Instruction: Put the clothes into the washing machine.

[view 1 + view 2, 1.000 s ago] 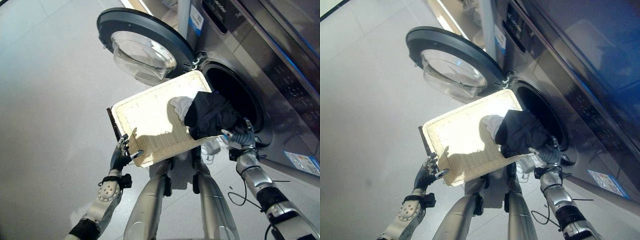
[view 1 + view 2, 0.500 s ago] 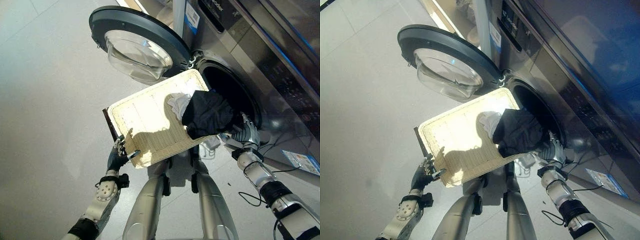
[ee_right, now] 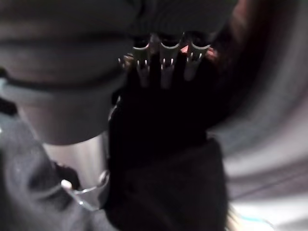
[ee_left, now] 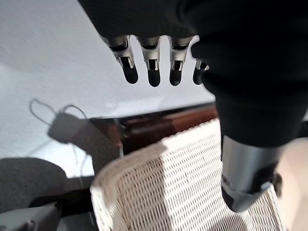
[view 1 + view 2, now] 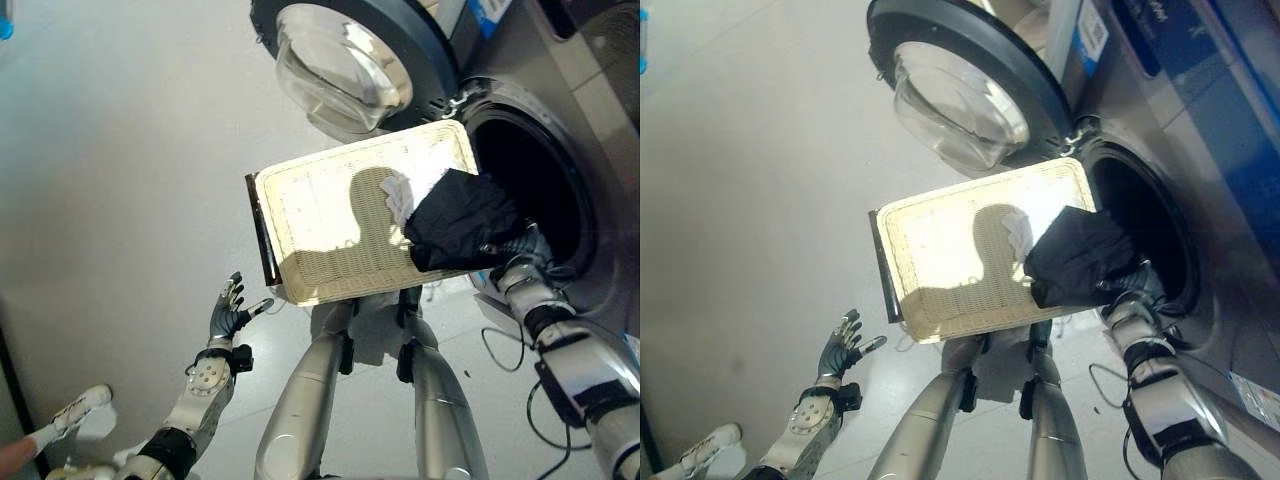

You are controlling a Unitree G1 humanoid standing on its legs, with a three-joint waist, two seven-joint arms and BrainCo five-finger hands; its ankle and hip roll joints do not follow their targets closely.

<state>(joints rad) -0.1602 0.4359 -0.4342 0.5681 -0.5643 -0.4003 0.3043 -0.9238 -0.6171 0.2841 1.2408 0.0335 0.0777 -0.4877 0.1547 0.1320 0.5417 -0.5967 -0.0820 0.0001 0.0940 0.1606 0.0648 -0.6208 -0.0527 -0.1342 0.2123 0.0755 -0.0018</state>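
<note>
A cream woven basket [image 5: 340,230] tilts toward the washing machine's drum opening [image 5: 535,185]. A black garment [image 5: 462,222] and a small white cloth [image 5: 398,196] lie at the basket's end by the drum, the black one hanging over into the opening. My right hand [image 5: 522,258] is at the drum's lower rim against the black garment; in the right wrist view its fingers [image 3: 163,67] are straight, reaching into the dark cloth [image 3: 168,192]. My left hand [image 5: 228,315] is open with spread fingers, below and left of the basket's near corner [image 4: 159,187], not touching it.
The round glass door [image 5: 345,60] stands open at the far left of the opening, just above the basket. Grey floor spreads to the left. A white object [image 5: 65,412] lies at the lower left edge of the floor.
The camera has shifted. My left hand has let go of the basket's near corner and dropped away with its fingers spread. My right hand has pushed further in under the black garment at the drum.
</note>
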